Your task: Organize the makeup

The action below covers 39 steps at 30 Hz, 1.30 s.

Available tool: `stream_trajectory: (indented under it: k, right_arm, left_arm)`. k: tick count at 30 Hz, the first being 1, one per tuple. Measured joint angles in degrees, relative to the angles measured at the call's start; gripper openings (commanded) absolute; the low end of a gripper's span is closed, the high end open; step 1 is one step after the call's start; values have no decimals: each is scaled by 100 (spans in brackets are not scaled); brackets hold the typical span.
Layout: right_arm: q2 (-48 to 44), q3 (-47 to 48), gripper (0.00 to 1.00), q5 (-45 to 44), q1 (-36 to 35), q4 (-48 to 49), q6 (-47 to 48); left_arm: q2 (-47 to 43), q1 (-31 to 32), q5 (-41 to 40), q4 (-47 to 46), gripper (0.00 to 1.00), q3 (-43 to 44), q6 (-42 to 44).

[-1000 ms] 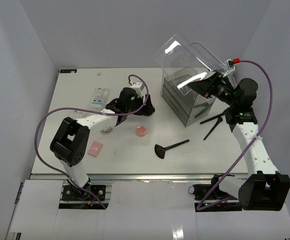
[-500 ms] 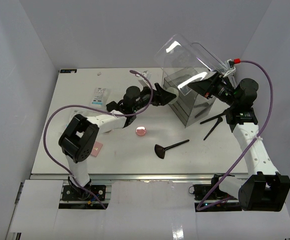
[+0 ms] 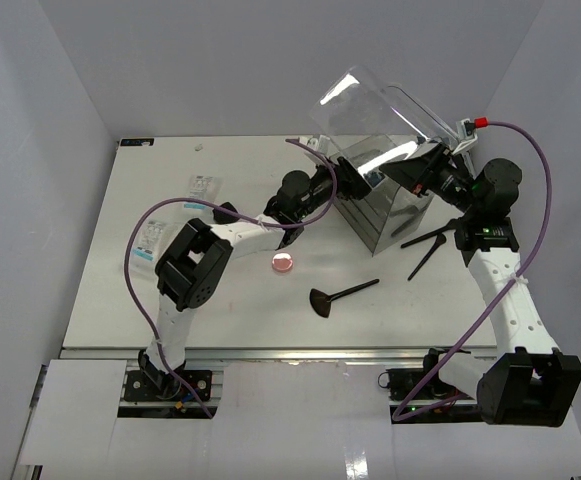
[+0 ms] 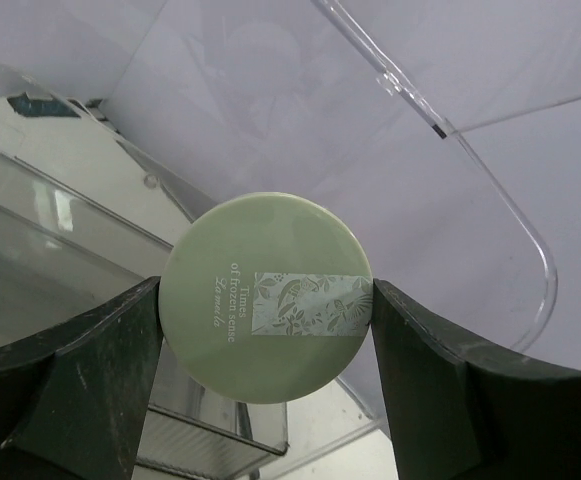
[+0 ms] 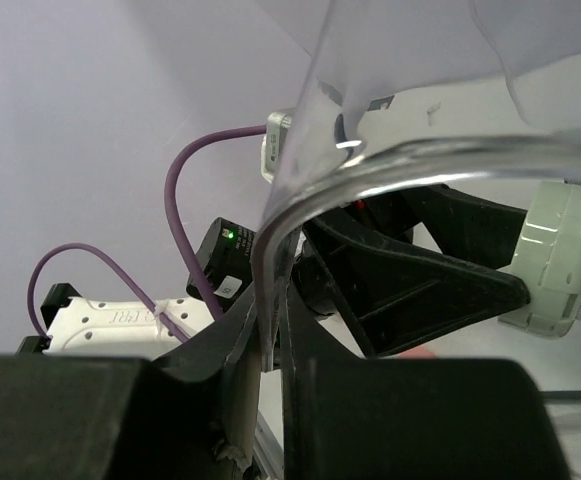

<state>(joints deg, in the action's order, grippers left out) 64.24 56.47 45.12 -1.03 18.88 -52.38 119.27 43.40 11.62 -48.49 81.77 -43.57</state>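
My left gripper point(image 4: 268, 310) is shut on a round grey-green compact point(image 4: 267, 297), gripped by its edges. In the top view the left gripper point(image 3: 342, 178) holds it at the open top of the clear box point(image 3: 382, 210). My right gripper point(image 5: 275, 335) is shut on the rim of the clear lid point(image 5: 410, 160) and holds the lid point(image 3: 370, 108) raised. The compact also shows in the right wrist view point(image 5: 560, 255). A pink compact point(image 3: 283, 263), a black fan brush point(image 3: 326, 299) and thin black brushes point(image 3: 425, 245) lie on the table. The pink sponge blocks are hidden.
Two white printed packets point(image 3: 202, 187) point(image 3: 148, 240) lie at the table's left. The left arm's elbow point(image 3: 195, 265) reaches across the middle. The clear box's stacked drawers point(image 4: 30, 260) are below the held compact. Grey walls enclose the table on three sides.
My left gripper has swung right from the table's middle up to the box opening, carrying the grey-green compact. The right gripper has kept the lid raised.
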Motion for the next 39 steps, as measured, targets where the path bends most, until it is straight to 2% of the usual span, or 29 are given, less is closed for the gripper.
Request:
stream_trajectory:
  k: [2, 5, 7, 11, 25, 30, 39]
  right_arm:
    - [-17, 0, 14, -15, 26, 49, -18]
    - [-21, -14, 14, 16, 28, 51, -39]
    - [-22, -47, 14, 21, 28, 50, -39]
    - [-23, -97, 14, 7, 28, 51, -36]
    - [-23, -122, 14, 5, 62, 51, -35]
    - [-26, -125, 14, 5, 65, 54, -36]
    - [-51, -194, 14, 4, 65, 62, -33]
  left_arm:
    - [112, 6, -101, -8, 32, 138, 83]
    - [256, 11, -318, 28, 52, 271, 162]
    - [329, 15, -431, 53, 61, 337, 194]
    - [464, 26, -589, 83, 70, 472, 233]
    - [611, 97, -787, -36, 78, 539, 32]
    - [611, 120, -813, -131, 86, 492, -84]
    - [611, 149, -908, -149, 93, 374, -197]
